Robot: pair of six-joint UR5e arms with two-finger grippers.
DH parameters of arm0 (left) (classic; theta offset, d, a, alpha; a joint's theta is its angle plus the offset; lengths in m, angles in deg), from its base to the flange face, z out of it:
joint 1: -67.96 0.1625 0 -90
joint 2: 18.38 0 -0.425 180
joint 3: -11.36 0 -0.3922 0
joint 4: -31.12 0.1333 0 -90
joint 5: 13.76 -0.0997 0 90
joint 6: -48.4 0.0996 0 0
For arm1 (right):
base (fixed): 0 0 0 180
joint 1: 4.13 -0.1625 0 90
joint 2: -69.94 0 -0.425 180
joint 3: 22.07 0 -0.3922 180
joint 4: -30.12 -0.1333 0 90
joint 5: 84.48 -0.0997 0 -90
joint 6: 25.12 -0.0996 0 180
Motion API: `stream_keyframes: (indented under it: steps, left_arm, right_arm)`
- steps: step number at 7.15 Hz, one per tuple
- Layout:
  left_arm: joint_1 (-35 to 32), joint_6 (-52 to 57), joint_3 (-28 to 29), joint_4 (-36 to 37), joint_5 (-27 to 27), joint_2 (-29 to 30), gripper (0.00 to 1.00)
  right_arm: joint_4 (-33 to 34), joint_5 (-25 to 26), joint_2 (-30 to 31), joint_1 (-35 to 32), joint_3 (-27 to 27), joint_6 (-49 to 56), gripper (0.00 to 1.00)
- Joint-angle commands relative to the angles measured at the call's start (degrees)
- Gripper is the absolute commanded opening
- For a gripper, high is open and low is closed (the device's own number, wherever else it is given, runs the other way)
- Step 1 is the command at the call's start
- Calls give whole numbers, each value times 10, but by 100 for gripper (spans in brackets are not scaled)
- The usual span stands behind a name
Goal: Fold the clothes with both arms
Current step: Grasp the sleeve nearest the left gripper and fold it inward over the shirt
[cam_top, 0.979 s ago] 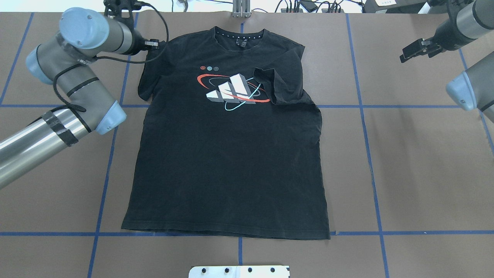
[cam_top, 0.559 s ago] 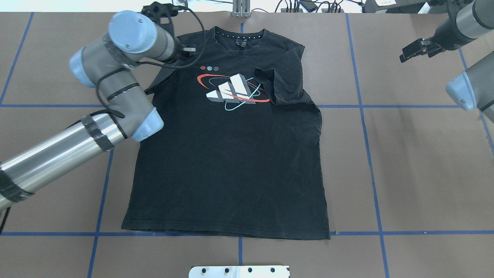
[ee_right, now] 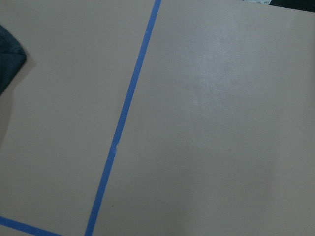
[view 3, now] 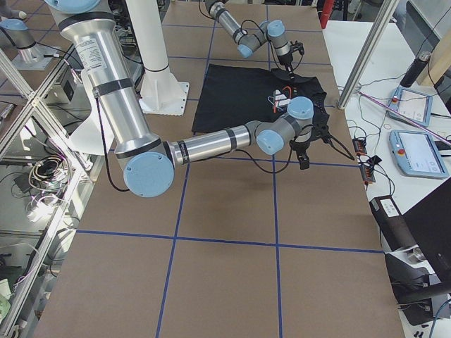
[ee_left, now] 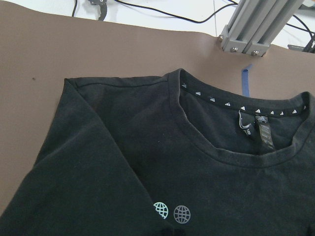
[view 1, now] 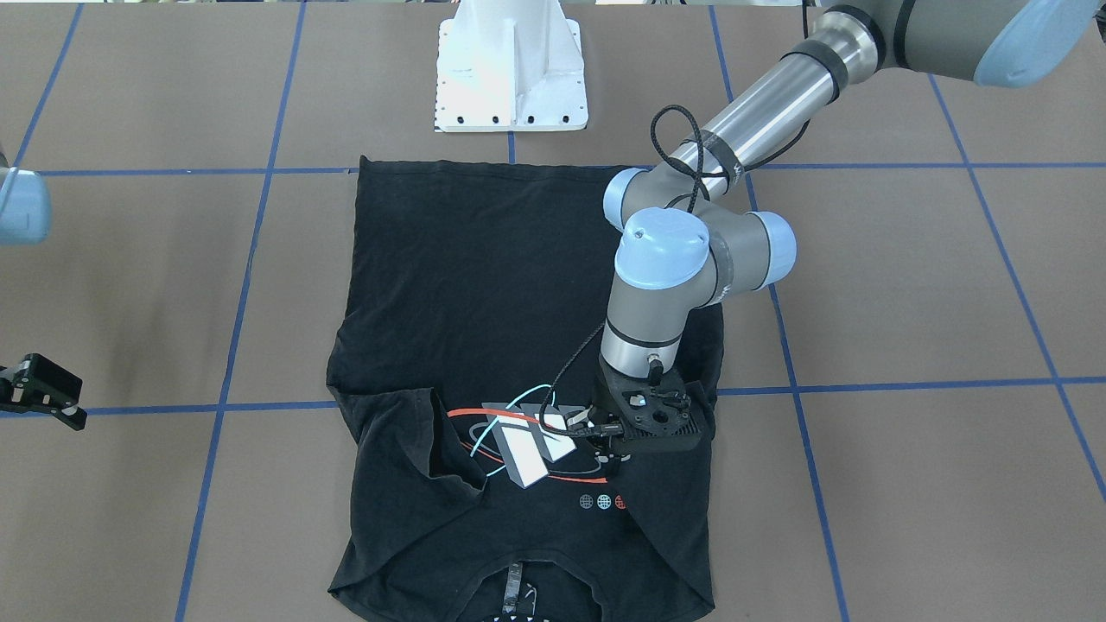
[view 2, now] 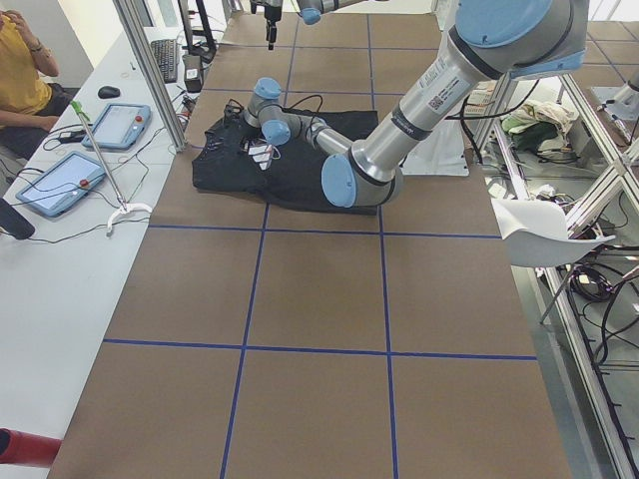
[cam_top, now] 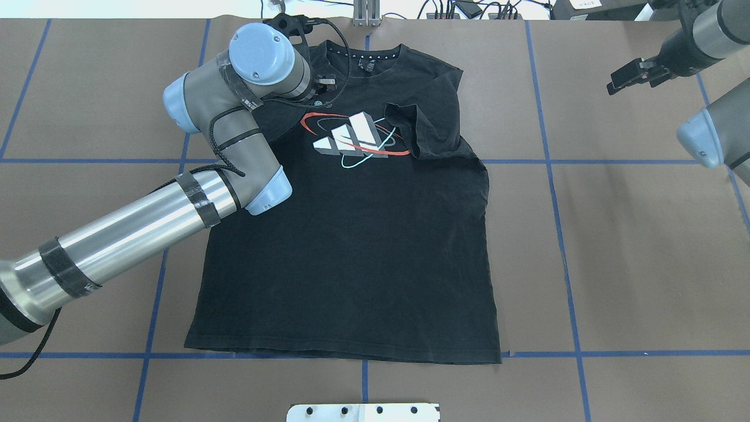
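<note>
Left end effector [view 1: 612, 451] now farther across T-shirt [cam_top: 351, 246] (grip hidden, untellable); right end effector [cam_top: 620, 80] open, empty

A wide table [cam_top: 644, 264] with a brown top stands before me, marked into large squares by blue tape lines [cam_top: 551, 176]. A black T-shirt [cam_top: 351, 246] lies spread on it, print side up, with both sleeves [cam_top: 419, 132] folded in over the chest. A white base [view 1: 511, 78] stands on the table near the shirt's hem, not touching it.

Brown table [cam_top: 644, 264] gridded with blue tape [cam_top: 615, 161]; a white desk [view 2: 40, 329] alongside holds tablets [view 2: 122, 125].
</note>
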Motion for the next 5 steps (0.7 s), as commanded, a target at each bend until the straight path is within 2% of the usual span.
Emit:
stream_keyframes:
  steps: [1, 3, 4, 5]
  left_arm:
    - [-2, 64, -22, -30, 1, -24, 100]
    - [-8, 109, -178, -25, 13, -129, 100]
    - [-8, 120, -262, 6, 26, -178, 100]
    - [-8, 121, -321, 22, 41, -206, 100]
  right_arm:
    - [1, 0, -6, 1, 0, -1, 100]
    - [0, 4, -8, 18, 48, -80, 100]
    - [0, 17, 1, 38, 85, -133, 100]
    - [1, 49, 20, 77, 130, -192, 100]
